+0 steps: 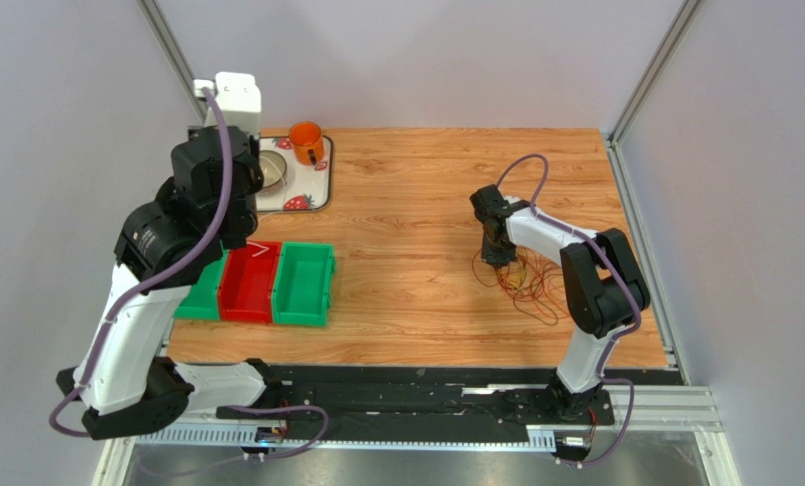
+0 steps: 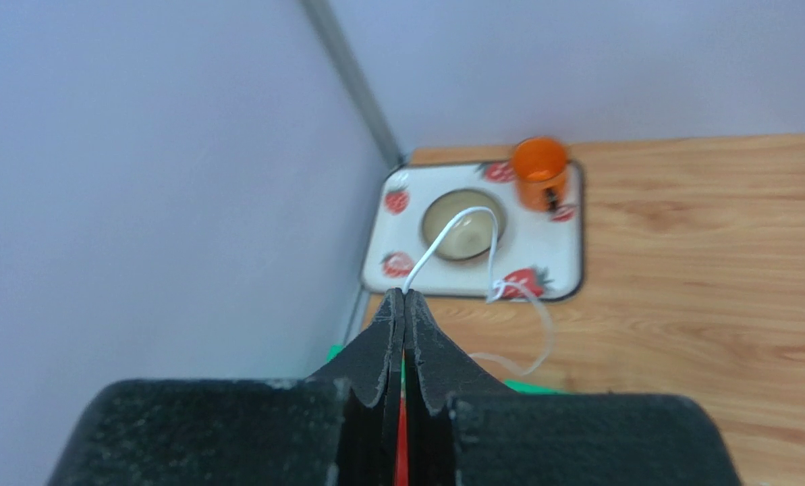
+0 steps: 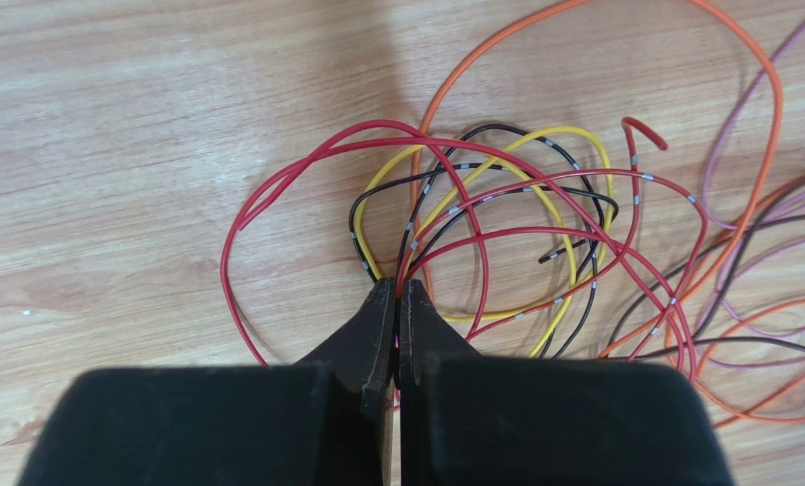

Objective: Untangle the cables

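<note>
Looks well short of done: one strand separated, the heap yet to be sorted. Holds a white cable (image 2: 442, 235) pinched between the closed fingers of the left hand (image 2: 404, 299), raised above the red bin (image 1: 249, 284) and the green bins (image 1: 305, 286) at the left of the worktop (image 1: 426, 203). From the wrist, shows that cable looping out of the tips and hanging slack in front of the strawberry-print tray (image 2: 575, 243), with its bowl (image 2: 467, 243) and orange mug (image 2: 539, 167).

Leaves the other cables (image 1: 533, 284) in a flat tangle on the wood at the right, well apart from the white one. Sets the right hand (image 3: 396, 289) down at the left side of that tangle, fingers closed together, with a red cable (image 3: 226, 268) and a black cable (image 3: 356, 228) running in right at the tips. Cannot tell whether either is actually pinched. Beyond, shows a yellow cable (image 3: 563, 129) and an orange cable (image 3: 776, 101) crossing the same loops.

Calls next, most likely, for laying the white cable down away from the heap, perhaps in a bin. Then for freeing one loop at a time, probably the red as the outermost, drawn slowly sideways and watched for snagging on the yellow and black
</note>
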Robot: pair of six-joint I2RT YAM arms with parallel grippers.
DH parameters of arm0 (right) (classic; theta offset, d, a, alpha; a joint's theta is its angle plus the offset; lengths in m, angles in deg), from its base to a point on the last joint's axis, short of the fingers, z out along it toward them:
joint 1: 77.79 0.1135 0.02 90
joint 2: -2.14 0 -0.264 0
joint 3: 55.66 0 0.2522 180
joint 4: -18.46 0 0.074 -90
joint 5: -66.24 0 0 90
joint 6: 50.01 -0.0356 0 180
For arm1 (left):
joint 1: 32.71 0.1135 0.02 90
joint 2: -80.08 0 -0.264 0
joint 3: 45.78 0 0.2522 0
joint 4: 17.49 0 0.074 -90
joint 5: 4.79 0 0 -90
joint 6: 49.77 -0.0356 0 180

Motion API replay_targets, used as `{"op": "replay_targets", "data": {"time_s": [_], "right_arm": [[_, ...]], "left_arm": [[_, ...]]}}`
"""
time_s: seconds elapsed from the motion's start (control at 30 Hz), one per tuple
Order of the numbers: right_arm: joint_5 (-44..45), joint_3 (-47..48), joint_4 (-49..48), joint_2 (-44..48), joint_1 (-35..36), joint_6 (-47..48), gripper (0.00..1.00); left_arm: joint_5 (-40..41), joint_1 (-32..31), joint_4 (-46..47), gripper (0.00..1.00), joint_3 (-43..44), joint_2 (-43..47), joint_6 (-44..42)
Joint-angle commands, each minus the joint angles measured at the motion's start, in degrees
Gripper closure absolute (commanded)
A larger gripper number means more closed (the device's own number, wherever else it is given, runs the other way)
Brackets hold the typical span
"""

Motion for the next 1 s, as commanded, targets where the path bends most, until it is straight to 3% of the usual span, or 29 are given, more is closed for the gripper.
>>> {"op": "replay_targets", "data": {"time_s": [0.0,0.17,0.27,0.4,0.6,0.83,0.97], "right_arm": [[-2.9,-1.0,-4.2,3.4,-0.1,1.1,1.0],[-3.4,-1.7,-4.4,4.7,0.0,1.5,1.0],[-3.6,-2.2,-4.4,5.3,0.0,1.5,1.0],[-3.7,-2.7,-4.7,5.5,-0.1,1.6,1.0],[-3.8,-2.9,-4.9,5.8,0.0,1.5,1.0],[-4.0,-2.9,-5.3,5.4,0.0,1.4,1.0],[-3.8,-3.1,-5.3,5.6,-0.1,1.4,1.0]], "left_arm": [[1.1,14.3,-4.1,1.0,-4.1,5.8,7.9],[-0.8,26.1,-2.6,1.0,-10.5,9.7,9.0],[-0.3,29.1,-2.0,1.0,-12.2,12.1,10.7],[-3.1,29.5,-0.3,1.0,-13.4,13.6,10.8],[-11.2,29.5,-7.0,1.0,-10.1,13.0,16.0],[-14.9,29.5,-11.7,1.0,4.0,10.5,14.8],[-12.2,29.5,-9.5,1.0,-2.8,13.6,14.8]]}}
